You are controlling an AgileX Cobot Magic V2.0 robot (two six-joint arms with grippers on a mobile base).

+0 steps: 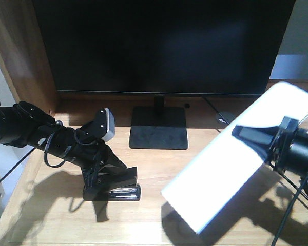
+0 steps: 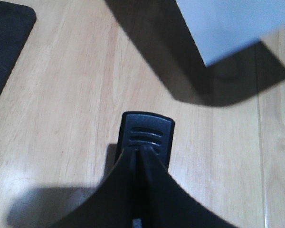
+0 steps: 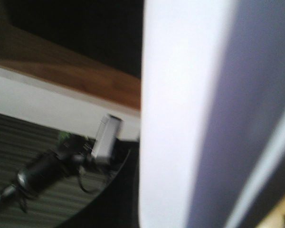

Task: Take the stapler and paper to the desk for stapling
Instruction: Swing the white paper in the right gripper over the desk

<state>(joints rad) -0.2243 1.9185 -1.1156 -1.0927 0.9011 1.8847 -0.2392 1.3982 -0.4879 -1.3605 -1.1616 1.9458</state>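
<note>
The black stapler (image 1: 122, 190) rests on the light wood desk (image 1: 154, 215) at the front left; its ridged tip shows in the left wrist view (image 2: 147, 135). My left gripper (image 1: 103, 180) is shut on the stapler, its jaws pinched together over its rear. The white paper (image 1: 236, 154) is held tilted in the air above the desk's right half by my right gripper (image 1: 254, 134), which is shut on its right edge. The paper covers about the right half of the right wrist view (image 3: 180, 118), and a corner of it shows in the left wrist view (image 2: 232, 28).
A large black monitor (image 1: 164, 46) stands at the back, with its square base (image 1: 158, 129) on the desk between the arms. A wooden side panel (image 1: 25, 56) rises at the left. Cables hang near the right arm (image 1: 297, 148).
</note>
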